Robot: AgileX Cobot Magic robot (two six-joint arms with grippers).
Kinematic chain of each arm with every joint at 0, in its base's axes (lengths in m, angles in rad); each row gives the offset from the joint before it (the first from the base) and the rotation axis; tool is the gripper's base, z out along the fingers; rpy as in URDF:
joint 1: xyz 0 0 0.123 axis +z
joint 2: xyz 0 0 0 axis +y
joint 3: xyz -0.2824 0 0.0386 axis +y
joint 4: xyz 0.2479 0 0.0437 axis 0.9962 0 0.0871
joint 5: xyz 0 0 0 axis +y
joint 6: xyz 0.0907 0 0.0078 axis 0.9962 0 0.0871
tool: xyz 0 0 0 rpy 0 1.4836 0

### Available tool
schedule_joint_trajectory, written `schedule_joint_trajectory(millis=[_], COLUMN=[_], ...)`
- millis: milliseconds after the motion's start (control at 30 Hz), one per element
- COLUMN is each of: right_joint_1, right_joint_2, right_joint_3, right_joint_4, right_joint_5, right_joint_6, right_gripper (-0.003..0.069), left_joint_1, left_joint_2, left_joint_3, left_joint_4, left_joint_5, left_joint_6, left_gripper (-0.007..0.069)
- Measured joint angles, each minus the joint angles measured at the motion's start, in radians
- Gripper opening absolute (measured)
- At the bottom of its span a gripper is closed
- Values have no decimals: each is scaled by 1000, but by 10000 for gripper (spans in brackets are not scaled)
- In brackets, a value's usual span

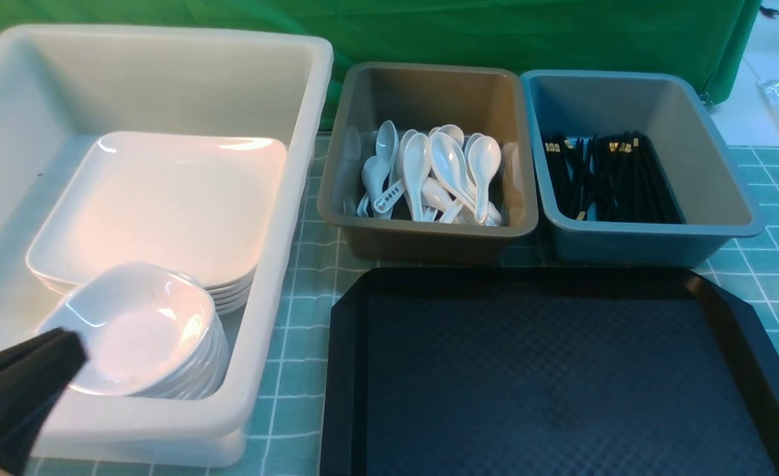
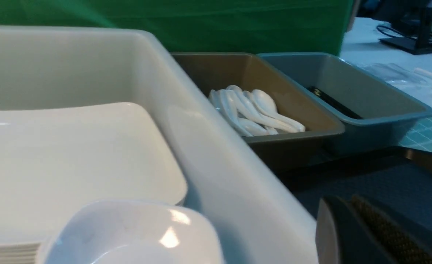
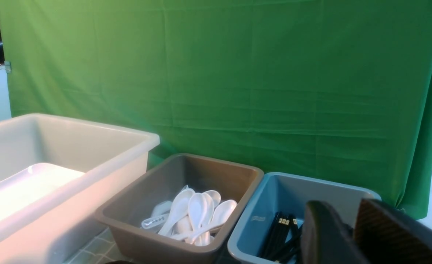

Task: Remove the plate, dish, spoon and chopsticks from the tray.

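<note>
Black textured tray (image 1: 561, 383), white tub (image 1: 277, 264), brown tub (image 1: 429, 231), blue tub (image 1: 654, 238), green checked mat (image 1: 773, 277), green backdrop (image 1: 429, 33).

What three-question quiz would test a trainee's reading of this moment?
1. True or false: something still lies on the black tray.
2. Which tub holds the chopsticks? A white tub, B brown tub, C blue tub.
3. Fill in: the small dishes are stacked in the white tub in front of a stack of large ____.

Key: 1 false, the tray shows bare. 2 C. 3 plates.
</note>
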Motion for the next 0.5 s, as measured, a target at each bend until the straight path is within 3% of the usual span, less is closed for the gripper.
schedule_joint_trajectory(millis=[100, 233, 367, 500], right_joint_1=[0, 0, 0, 0], right_joint_2=[0, 0, 0, 0], right_joint_3=[0, 0, 0, 1], right_joint_4=[0, 0, 0, 0], right_joint_5=[0, 0, 0, 0], right_joint_6=[0, 0, 0, 0], right_gripper=[185, 199, 211, 216], left_joint_1=[145, 295, 369, 368], left_joint_2=[-119, -222, -252, -254], left_joint_3=[103, 216, 248, 248], left_joint_4=[27, 117, 175, 179], left_joint_5=[-20, -9, 11, 20], left_joint_6=[-19, -149, -243, -228], left_gripper=[14, 14, 14, 14])
